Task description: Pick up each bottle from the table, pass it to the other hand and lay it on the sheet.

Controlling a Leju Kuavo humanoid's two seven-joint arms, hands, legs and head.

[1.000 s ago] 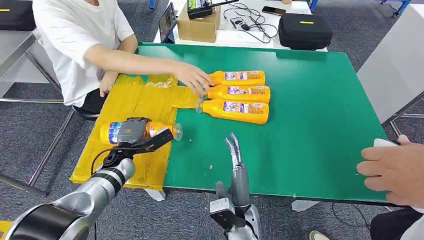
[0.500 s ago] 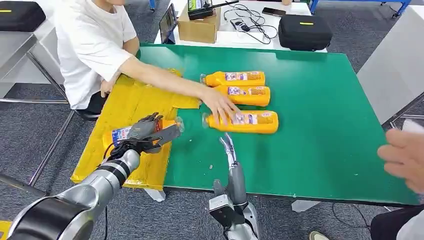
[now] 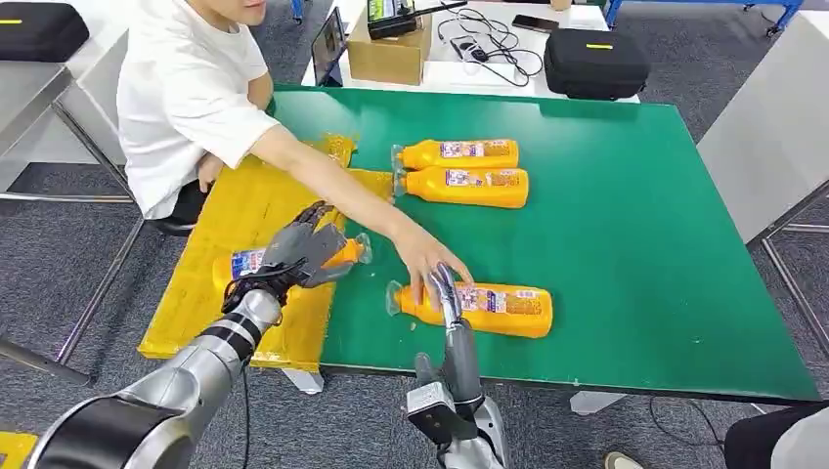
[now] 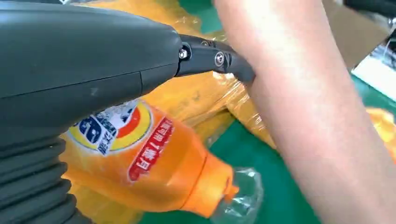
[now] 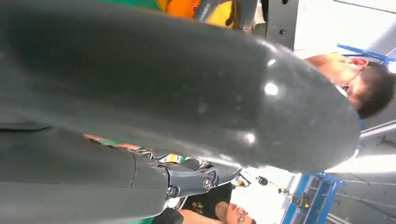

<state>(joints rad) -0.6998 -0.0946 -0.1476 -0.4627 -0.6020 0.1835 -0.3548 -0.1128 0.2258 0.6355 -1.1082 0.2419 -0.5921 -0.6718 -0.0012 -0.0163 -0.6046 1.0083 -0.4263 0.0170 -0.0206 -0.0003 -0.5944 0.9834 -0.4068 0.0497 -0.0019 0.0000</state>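
While the left hand (image 3: 298,252) rises spread-fingered over a bottle (image 3: 293,259) at the sheet's (image 3: 210,293) table-side edge, the open-fingered right hand (image 3: 445,288) risks striking the person's hand (image 3: 430,264) on the near-edge bottle (image 3: 479,308).

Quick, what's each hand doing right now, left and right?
Left hand: fingers spread over the bottle on the sheet; grip cannot be told.
Right hand: fingers straight, holding nothing.

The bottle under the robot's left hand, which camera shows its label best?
The left wrist view: the bottle is close, its label large. The head view shows that bottle small, under the left hand. The right wrist view gives no clear look.
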